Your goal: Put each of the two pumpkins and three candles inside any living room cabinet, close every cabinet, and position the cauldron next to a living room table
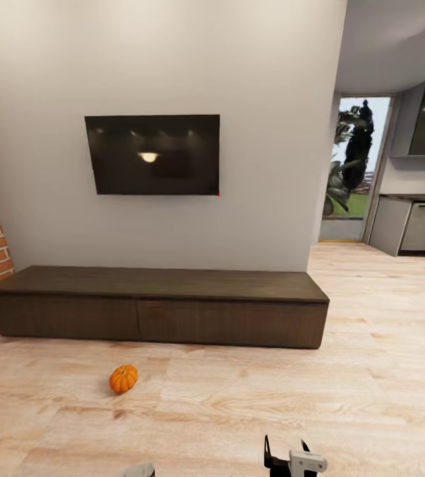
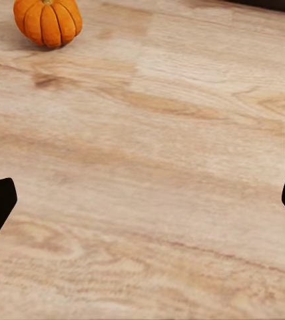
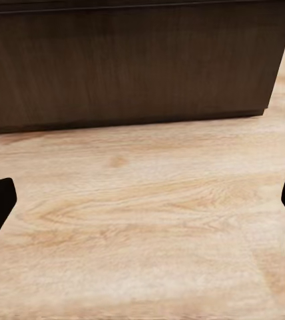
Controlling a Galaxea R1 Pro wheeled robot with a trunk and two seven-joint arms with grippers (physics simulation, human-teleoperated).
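Evenly bright interior, your daylight source the window (image 1: 353,165), ceiling lamps glaring on the TV (image 1: 153,154), faint shadow under the pumpkin (image 1: 124,378), wrist views slightly soft.

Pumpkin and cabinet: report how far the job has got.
Done: nothing visibly stored. One pumpkin lies on the wood floor in front of the cabinet, whose drawer fronts are shut. In hand: nothing; the left gripper and right gripper are open and empty. Left: storing this pumpkin, plus the remaining items, which are not visible here.
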